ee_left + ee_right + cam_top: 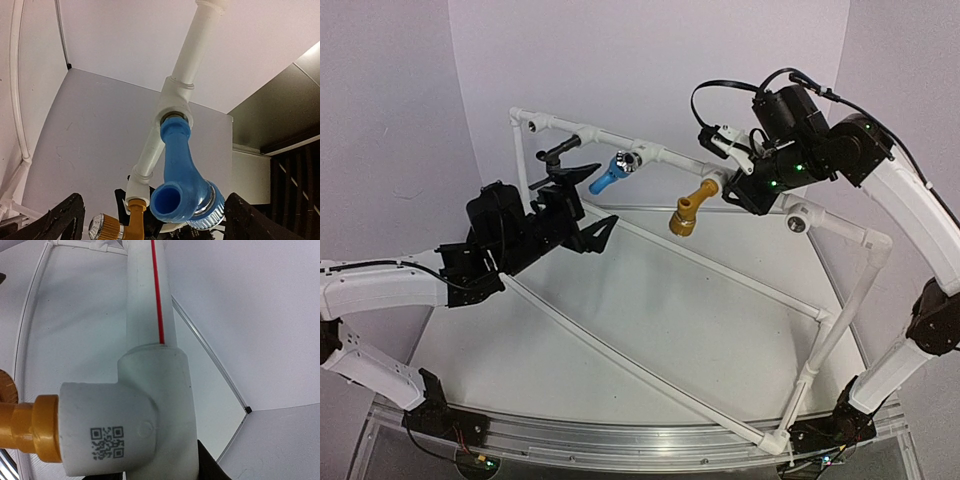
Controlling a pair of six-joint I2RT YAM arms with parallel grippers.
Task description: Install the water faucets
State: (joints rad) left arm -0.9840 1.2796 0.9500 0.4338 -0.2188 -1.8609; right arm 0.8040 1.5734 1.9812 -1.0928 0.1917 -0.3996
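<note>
The blue faucet [610, 177] sits screwed into a socket of the white pipe frame [660, 155]; in the left wrist view [184, 172] its spout faces the camera. My left gripper [588, 207] is open just below it, and its fingers [64, 220] stand wide on either side of the blue knob without touching. The black faucet [560, 152] sits in the socket to the left. The mustard-yellow faucet [687, 212] sits in a tee fitting [135, 410]; its neck shows in the right wrist view [30, 427]. My right gripper [740, 190] is shut on that tee fitting.
The frame's low rails [650, 370] cross the table diagonally. An open socket [798, 219] sits on the upper rail right of my right gripper. White walls enclose the back and sides. A metal rail [620, 440] runs along the near edge.
</note>
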